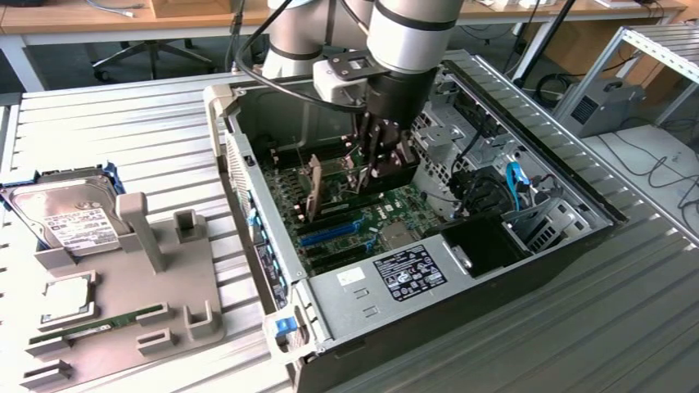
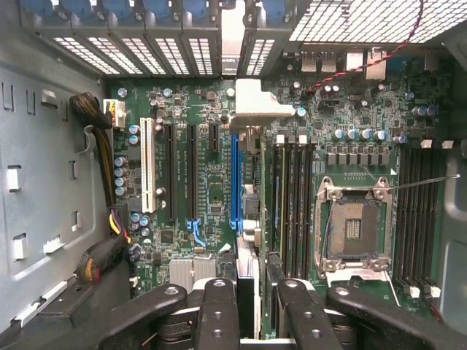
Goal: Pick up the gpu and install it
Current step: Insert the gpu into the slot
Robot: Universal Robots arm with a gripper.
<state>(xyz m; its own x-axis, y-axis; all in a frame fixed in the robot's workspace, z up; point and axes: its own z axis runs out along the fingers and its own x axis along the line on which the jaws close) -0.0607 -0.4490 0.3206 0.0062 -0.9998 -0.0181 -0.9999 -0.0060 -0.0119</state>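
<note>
My gripper reaches down into the open computer case and is shut on the gpu, which stands on edge above the motherboard. In the wrist view the black fingers clamp the gpu from both sides. The card runs edge-on away from the gripper. Its silver end bracket lies close to the rear slot covers. The card's lower edge is beside the blue expansion slot. It is not in the slot.
A grey holder tray at the exterior view's left carries a hard drive, a processor and a RAM stick. Inside the case are the CPU socket, memory slots, cable bundles and a drive cage.
</note>
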